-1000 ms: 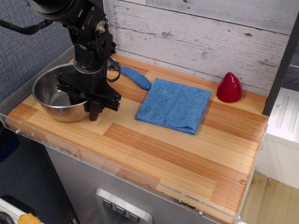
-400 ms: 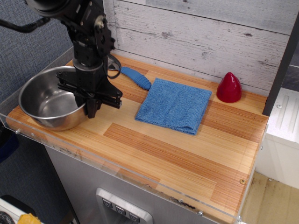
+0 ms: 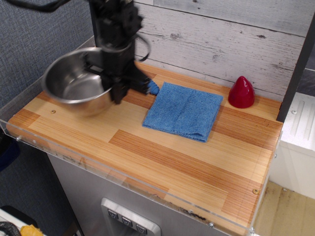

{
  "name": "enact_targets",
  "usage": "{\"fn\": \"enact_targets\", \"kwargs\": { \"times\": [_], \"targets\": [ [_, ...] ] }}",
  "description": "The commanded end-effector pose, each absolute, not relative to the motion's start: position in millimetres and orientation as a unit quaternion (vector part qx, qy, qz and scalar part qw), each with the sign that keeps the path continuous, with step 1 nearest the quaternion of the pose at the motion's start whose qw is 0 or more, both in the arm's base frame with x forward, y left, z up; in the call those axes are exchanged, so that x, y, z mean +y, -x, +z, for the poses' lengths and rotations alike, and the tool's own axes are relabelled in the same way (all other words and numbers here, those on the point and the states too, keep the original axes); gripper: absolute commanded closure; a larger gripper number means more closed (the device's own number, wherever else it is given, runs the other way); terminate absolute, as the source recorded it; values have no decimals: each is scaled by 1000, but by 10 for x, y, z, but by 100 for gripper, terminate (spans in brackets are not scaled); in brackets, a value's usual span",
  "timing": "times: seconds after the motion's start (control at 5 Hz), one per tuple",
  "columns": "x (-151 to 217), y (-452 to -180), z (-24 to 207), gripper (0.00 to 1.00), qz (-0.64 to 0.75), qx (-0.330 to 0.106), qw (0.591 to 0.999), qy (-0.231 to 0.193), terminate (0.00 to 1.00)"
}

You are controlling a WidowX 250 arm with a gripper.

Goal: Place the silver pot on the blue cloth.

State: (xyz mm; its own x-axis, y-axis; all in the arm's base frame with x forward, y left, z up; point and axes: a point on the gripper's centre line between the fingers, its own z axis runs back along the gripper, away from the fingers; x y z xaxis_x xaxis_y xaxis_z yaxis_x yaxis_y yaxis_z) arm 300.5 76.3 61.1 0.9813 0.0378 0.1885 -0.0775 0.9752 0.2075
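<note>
The silver pot [image 3: 76, 81] is a shiny round steel bowl, held in the air above the left part of the wooden table. My gripper [image 3: 116, 92] is shut on the pot's right rim, with the black arm coming down from the top. The blue cloth [image 3: 183, 110] lies flat and folded on the table's middle, to the right of the pot and apart from it. The pot hangs left of the cloth's left edge.
A blue ribbed spoon handle [image 3: 151, 87] shows behind the gripper, just left of the cloth's back corner. A red cone-shaped object [image 3: 241, 92] stands at the back right by the wall. A clear plastic rim [image 3: 123, 182] runs along the table's front edge.
The pot stood on the table at the far left with the gripper on its rim. It is now lifted off the table and has moved up and to the right, toward the cloth.
</note>
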Motion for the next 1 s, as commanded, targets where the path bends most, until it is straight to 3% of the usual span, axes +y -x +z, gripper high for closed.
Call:
{"fn": "enact_targets", "kwargs": {
  "times": [0.0, 0.4, 0.8],
  "targets": [
    [266, -3357, 1035, 100, -40, -169, 980, -97, 0],
    [-245, -3362, 936, 100, -94, -162, 980, -71, 0],
    [-531, -3390, 717, 100, -137, -140, 979, -62, 0]
  ]
}}
